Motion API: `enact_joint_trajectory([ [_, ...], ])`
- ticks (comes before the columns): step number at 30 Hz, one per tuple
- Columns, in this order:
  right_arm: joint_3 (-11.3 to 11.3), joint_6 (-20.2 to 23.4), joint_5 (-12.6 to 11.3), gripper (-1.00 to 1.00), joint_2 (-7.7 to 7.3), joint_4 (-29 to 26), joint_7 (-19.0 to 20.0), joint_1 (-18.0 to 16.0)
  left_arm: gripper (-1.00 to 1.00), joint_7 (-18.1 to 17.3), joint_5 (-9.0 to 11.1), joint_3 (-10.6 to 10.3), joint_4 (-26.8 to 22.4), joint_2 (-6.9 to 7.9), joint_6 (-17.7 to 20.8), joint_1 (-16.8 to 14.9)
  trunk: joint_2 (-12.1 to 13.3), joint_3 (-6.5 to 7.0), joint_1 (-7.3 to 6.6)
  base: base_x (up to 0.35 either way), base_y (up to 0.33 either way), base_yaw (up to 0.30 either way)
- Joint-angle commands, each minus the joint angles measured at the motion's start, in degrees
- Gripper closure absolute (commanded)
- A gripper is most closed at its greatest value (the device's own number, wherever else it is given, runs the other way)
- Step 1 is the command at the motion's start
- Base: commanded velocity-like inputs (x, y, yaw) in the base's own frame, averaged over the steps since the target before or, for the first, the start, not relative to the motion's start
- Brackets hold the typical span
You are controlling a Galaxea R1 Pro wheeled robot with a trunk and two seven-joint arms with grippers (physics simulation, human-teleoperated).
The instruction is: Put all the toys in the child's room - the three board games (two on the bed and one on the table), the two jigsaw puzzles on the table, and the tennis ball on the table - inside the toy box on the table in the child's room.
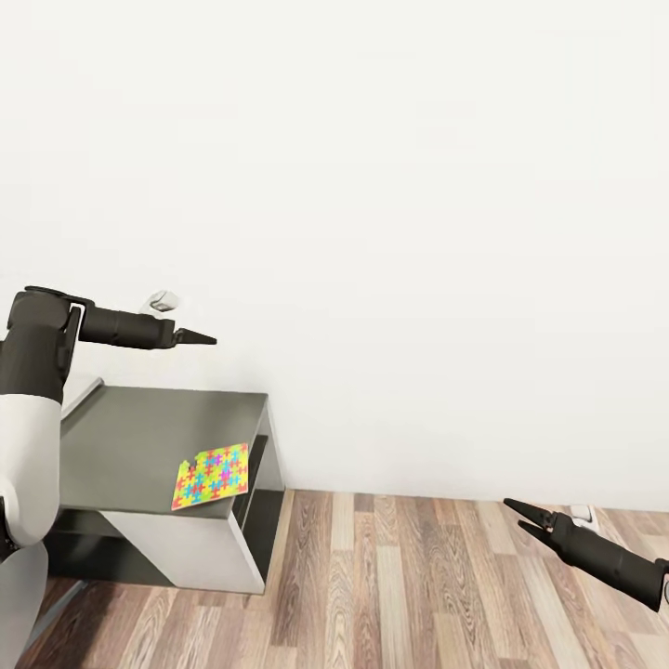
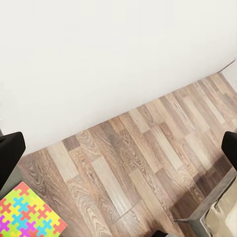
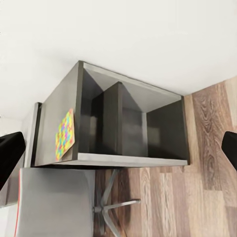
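Both arms reached forward: the left fingers looked narrow and empty, the right fingers slightly parted, holding nothing. One jigsaw puzzle lay on the dark side unit of the bench, below the left fingers and overhanging its front corner. A careless nudge from above could likely tip that thin mat onto the wooden floor.

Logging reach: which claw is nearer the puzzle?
The left claw. It hangs above the dark side unit where the puzzle lies near the front corner; the right claw is off over the wood floor.
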Motion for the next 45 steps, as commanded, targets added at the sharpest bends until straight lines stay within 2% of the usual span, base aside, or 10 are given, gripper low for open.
enact_joint_trajectory([
  [1, -0.1, 0.3, -0.1, -1.00, -0.04, 0.0, 0.1, 0.0, -1.00, -0.5, -0.6, 0.1, 0.0, -0.04, 0.6, -0.1, -0.1, -0.02, 0.04, 0.000, 0.000, 0.000],
  [13, -1.5, 0.3, -0.1, -1.00, -0.08, 0.2, 0.2, 0.0, -1.00, -0.5, -0.9, 0.1, 0.0, 0.06, 0.6, 0.0, -0.1, 1.13, 0.04, 0.000, 0.000, 0.000],
  [45, -1.7, 0.1, 0.0, -1.00, 0.06, 0.2, 0.2, 0.0, -1.00, -0.5, -1.1, 0.0, 0.0, 0.02, 0.6, 0.0, -0.1, 4.18, 0.04, 0.000, 0.000, 0.000],
])
